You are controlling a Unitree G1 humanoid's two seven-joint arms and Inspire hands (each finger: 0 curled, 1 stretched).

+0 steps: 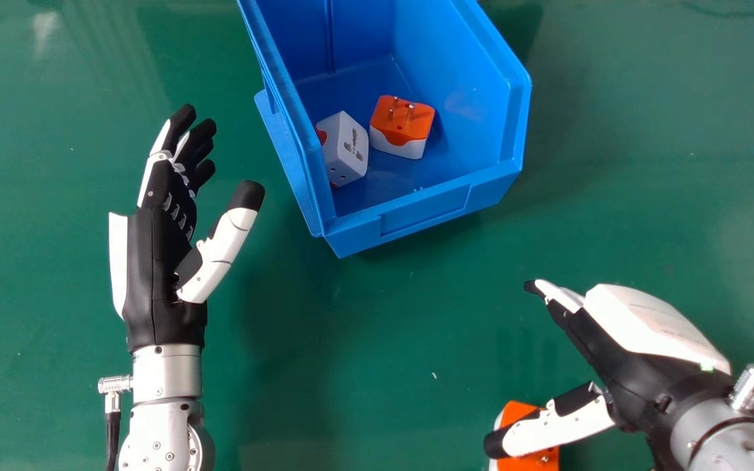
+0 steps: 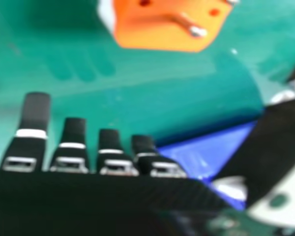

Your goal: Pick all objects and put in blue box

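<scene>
no readable words, labels, brands, numbers or signs; faint line of print on white back shell (image 1: 655, 324) of right hand (image 1: 629, 376), in head view; too small and pale to make out

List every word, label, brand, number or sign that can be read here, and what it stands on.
No text can be read.
Right hand: faint marks on the white back cover, too faint to read.
Blue box: none legible.
Plug adapters: none legible.
</scene>
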